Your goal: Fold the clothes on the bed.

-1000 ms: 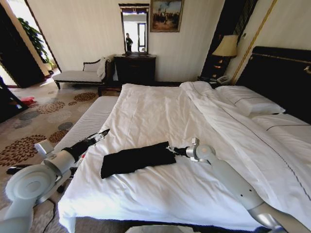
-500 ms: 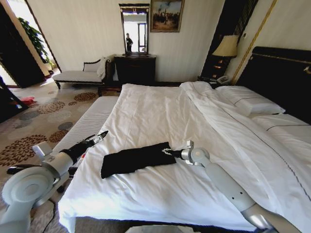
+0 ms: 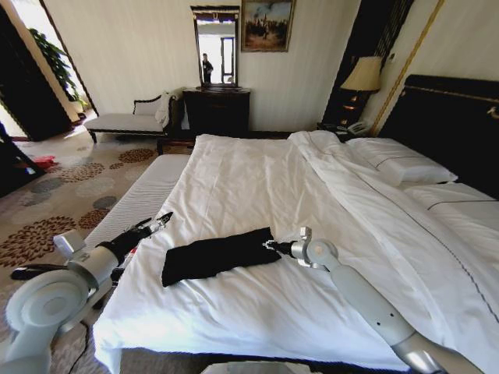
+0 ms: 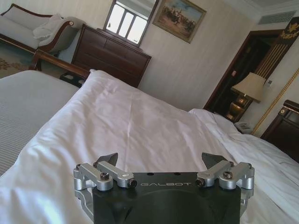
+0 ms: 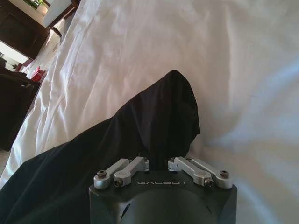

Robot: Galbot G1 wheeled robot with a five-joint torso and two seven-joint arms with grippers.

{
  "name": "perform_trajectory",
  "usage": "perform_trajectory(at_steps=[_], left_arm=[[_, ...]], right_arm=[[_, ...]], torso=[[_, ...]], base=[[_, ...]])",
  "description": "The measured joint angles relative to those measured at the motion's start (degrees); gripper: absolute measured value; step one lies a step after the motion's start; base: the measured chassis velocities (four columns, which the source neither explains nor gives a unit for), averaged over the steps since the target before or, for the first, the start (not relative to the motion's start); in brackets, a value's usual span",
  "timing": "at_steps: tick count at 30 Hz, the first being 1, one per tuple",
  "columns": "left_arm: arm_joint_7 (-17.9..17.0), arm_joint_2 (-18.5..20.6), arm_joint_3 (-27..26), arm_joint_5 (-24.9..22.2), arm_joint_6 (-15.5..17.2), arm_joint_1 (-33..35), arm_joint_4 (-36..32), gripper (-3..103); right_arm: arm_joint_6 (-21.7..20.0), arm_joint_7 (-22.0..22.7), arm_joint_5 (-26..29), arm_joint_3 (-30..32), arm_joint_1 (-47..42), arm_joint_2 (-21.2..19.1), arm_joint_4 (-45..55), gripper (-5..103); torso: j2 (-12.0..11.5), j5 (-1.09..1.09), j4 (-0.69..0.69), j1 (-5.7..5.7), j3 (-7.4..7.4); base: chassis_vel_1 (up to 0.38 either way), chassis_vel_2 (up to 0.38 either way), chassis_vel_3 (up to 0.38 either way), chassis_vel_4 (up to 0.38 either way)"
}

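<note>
Cloth is pinched at the near end of the bed [image 3: 257,312]: the right pincer [image 3: 270,245] lies low on the white duvet [image 3: 257,179], and the right wrist view shows its linkage drawn together over the dark fabric, so it appears closed on the T-shirt's [image 3: 218,254] edge, though the tips themselves are hidden under the cloth. The T-shirt is already a long narrow band, lying across the bed near its foot edge, one end toward the left side edge and the other at the right pincer. Its lettering is not visible.

The left pincer [image 3: 164,217] hangs over the bed's left edge, above the duvet, clear of the shirt. The left wrist view shows its two fingers [image 4: 108,158] spread wide with nothing between them.

Judging from this, the lengthwise folds are done and the step in hand is the crosswise fold. The next move would call for lifting the gripped end only slightly and carrying it over toward the left end, so the band doubles without dragging or bunching the duvet beneath. The free end may slide; the left pincer could pin it.

Farther off lie the pillows [image 3: 398,165] and the dark headboard [image 3: 456,125].
</note>
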Motion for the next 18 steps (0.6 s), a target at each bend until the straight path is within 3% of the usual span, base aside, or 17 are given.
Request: perform_trajectory(at_steps=[4, 11, 15, 18], left_arm=[[-0.37, 0.03, -0.22, 0.05, -0.04, 0.01, -0.15, 100], [-0.70, -0.20, -0.08, 0.57, -0.06, -0.07, -0.15, 100], [-0.77, -0.40, 0.02, 0.89, -0.06, -0.19, 0.05, 100], [-0.81, -0.48, 0.17, 0.92, -0.07, -0.43, 0.25, 100]], right_arm=[[0.19, 0.17, 0.32, 0.03, -0.63, -0.15, 1.10, 6], [1.09, 1.07, 1.24, 1.69, -1.21, -0.14, 1.82, 6], [1.01, 3.71, 3.37, 4.78, -1.48, -0.71, 2.60, 6], [-0.35, 8.11, 8.59, 8.44, -3.31, -2.72, 4.40, 6]], torso=[[0.00, 0.00, 0.00, 0.00, 0.00], [0.00, 0.00, 0.00, 0.00, 0.00], [0.00, 0.01, 0.02, 0.00, 0.00], [0.00, 0.01, 0.02, 0.00, 0.00]], base=[[0.000, 0.000, 0.000, 0.000], [0.000, 0.000, 0.000, 0.000], [0.000, 0.000, 0.000, 0.000], [0.000, 0.000, 0.000, 0.000]])
